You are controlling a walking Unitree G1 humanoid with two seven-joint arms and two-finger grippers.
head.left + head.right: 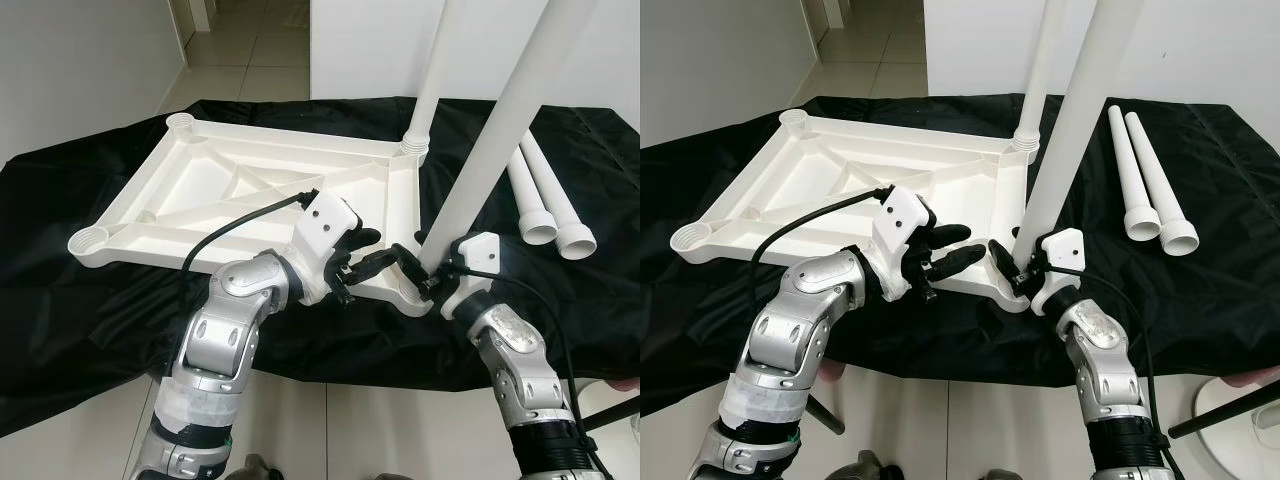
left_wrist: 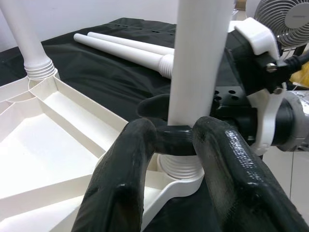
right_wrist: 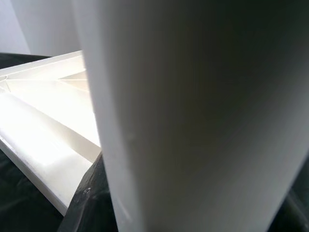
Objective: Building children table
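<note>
Standing near-upright in the near corner socket [image 2: 181,170] of the upturned tabletop [image 1: 250,190] on the desk — white leg [image 1: 487,150], long axis rising away from both grippers: right gripper [image 1: 432,277] clamped on its base, left gripper [image 1: 385,264] fingers [image 2: 128,164] spread, just short of it.

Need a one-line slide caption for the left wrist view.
The right gripper steadies a white table leg at the corner socket of the upturned tabletop.
</note>
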